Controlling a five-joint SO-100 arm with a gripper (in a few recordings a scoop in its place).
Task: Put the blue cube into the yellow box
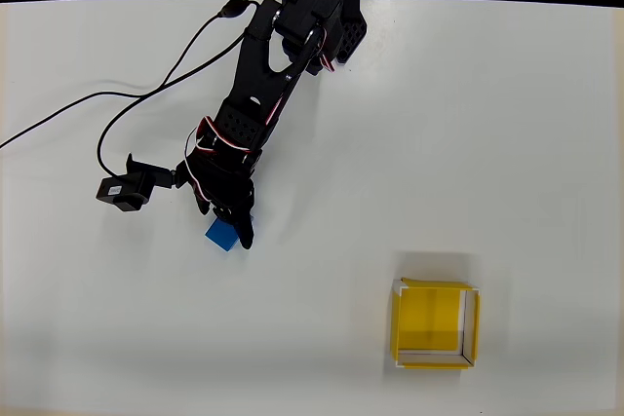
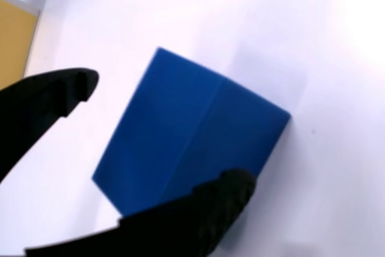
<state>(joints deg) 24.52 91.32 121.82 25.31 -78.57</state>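
The blue cube (image 1: 221, 235) lies on the white table, left of centre in the overhead view, partly covered by the black arm's gripper (image 1: 227, 225). In the wrist view the cube (image 2: 192, 136) sits between the two black fingers, one edge turned toward the camera. The lower finger (image 2: 204, 212) covers part of the cube. A strip of white table separates the left finger (image 2: 48, 97) from the cube. The gripper (image 2: 161, 132) is open around the cube. The yellow box (image 1: 429, 323) stands apart at the lower right, and a yellow patch (image 2: 15, 40) shows at the wrist view's left edge.
A black cable (image 1: 117, 104) runs across the table's left part toward the arm base (image 1: 327, 17) at the back edge. The wrist camera (image 1: 124, 190) sticks out left of the gripper. Bare white table lies between cube and box.
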